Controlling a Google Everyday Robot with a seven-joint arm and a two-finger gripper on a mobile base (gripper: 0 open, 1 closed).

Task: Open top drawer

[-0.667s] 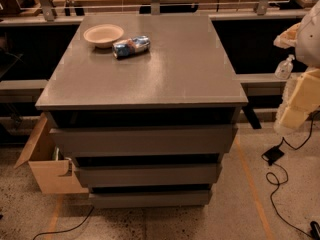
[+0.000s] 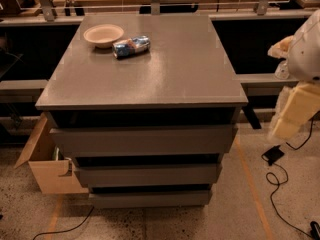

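Note:
The top drawer is the widest grey front, just under the grey cabinet top. Its front stands in line with the cabinet, with a dark gap above it. Two narrower grey drawer fronts sit below it. My gripper is at the right edge of the view, a cream-coloured piece hanging below the white arm housing. It is higher than the top drawer, well to the right of the cabinet, and touches nothing.
A cream bowl and a blue-and-white packet lie at the back left of the cabinet top. An open cardboard box stands on the floor by the cabinet's left side. Black cables lie on the floor at the right.
The arm at the right has dropped slightly. The drawers, bowl and packet have not moved.

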